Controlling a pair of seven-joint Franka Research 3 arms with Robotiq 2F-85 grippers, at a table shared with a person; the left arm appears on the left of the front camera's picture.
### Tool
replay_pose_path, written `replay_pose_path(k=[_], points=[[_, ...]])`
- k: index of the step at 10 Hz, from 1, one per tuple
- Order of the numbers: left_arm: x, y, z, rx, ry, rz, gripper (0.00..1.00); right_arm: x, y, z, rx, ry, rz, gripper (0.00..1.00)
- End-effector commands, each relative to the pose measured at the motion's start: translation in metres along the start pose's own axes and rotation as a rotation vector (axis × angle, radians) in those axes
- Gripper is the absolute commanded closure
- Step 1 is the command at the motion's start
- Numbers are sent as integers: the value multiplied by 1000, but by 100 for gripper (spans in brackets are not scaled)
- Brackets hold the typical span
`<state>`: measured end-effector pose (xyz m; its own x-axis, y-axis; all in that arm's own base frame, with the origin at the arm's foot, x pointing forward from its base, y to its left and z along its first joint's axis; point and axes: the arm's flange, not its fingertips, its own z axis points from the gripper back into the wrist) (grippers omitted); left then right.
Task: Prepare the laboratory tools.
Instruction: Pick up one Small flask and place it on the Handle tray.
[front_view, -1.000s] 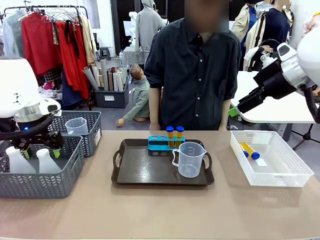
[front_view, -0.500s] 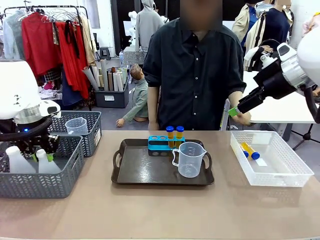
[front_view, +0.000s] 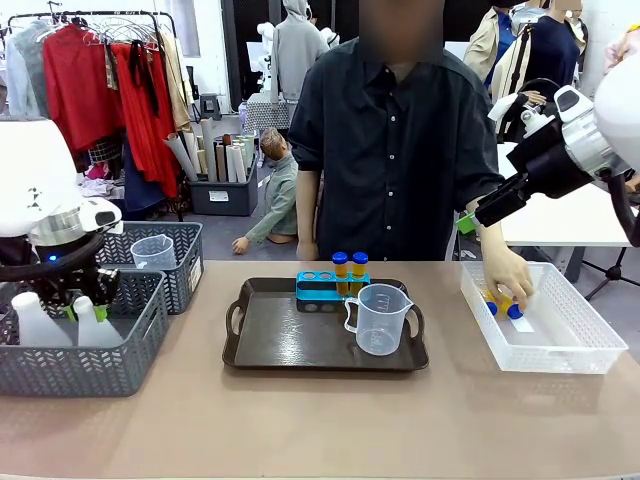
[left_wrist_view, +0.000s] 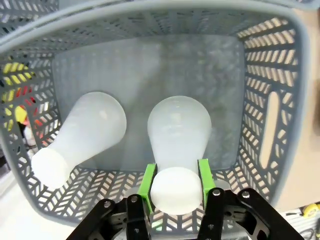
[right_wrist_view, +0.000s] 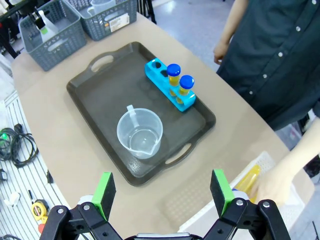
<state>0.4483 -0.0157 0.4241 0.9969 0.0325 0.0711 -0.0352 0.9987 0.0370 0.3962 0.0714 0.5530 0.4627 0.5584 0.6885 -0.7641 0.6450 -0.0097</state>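
across the bench (front_view: 320, 425) in the front view, the dark brown handled tray (front_view: 290, 352) already has the small blue four-hole rack (front_view: 318, 290) on it. two blue-capped amber tubes (front_view: 349, 266) stand in the rack, and the clear plastic handled measuring beaker (front_view: 381, 318) is just in front. the other two amber tubes (front_view: 514, 312) lie in the white mesh basket (front_view: 590, 350) at the right, and the person's hand (front_view: 510, 278) is on them. the left end effector (front_view: 85, 303) is down in the near grey mesh basket (front_view: 100, 367) at the left. the right end effector (front_view: 468, 222) hangs high with nothing in it. i think the job is about half done: two tubes and a flask are not on the tray yet.

the left wrist view shows what the front view cannot. the left end effector's green pads (left_wrist_view: 148, 181) are clenched on the neck of the translucent white conical flask (left_wrist_view: 179, 125). that flask stands in the grey basket beside a second white flask (left_wrist_view: 85, 135).

the right wrist view looks down from above. its end effector is released, pads wide apart, and the two empty rack holes show plainly.
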Motion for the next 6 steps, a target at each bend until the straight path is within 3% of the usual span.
replay_pose_path(k=[1,6], points=[[1,-4,43,-8,27,-32,100,0,-1,0,21,-20,-5,0],[13,-31,174,7,7,-110,100,0,-1,0,21,-20,-5,0]])
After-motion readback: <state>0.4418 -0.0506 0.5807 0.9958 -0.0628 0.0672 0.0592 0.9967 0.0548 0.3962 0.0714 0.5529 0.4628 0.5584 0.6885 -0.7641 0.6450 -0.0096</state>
